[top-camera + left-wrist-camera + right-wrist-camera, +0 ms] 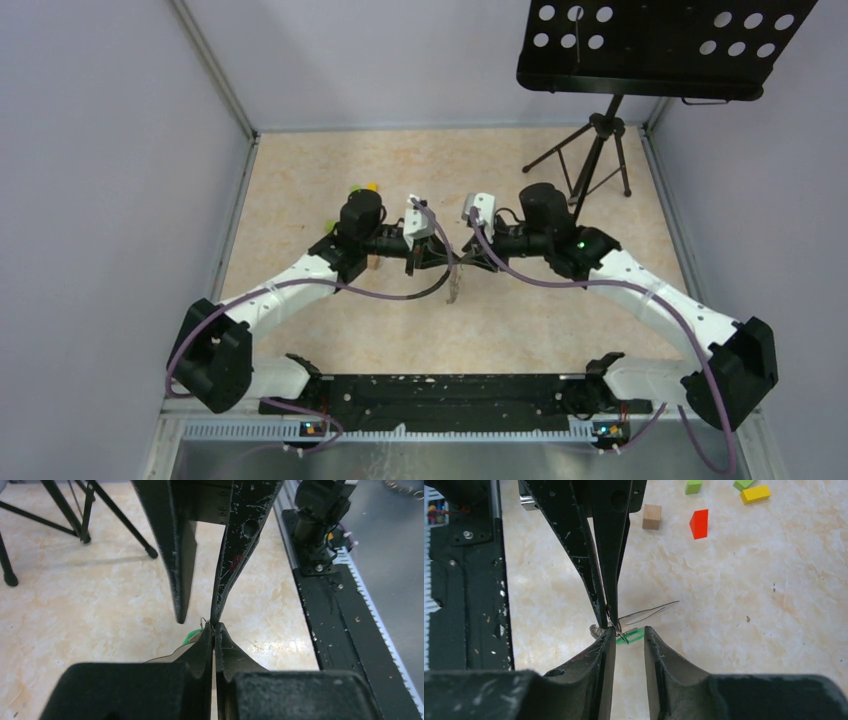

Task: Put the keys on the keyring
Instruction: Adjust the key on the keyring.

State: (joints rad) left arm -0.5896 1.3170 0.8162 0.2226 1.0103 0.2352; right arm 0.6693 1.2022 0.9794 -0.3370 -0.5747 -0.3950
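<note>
Left fingers (pixel 606 570) pinch the keyring (pixel 651 608), its long axis pointing sideways from them.

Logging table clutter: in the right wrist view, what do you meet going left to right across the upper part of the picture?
black base rail → tan wooden cube → red block → yellow block

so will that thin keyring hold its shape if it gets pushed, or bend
Likely bends and springs back: the keyring is a very thin wire loop, gripped only at one end by the shut left gripper. It is probably very light, so a nudge could swing it. Thin smooth wire may also slip in that pinch.
</note>
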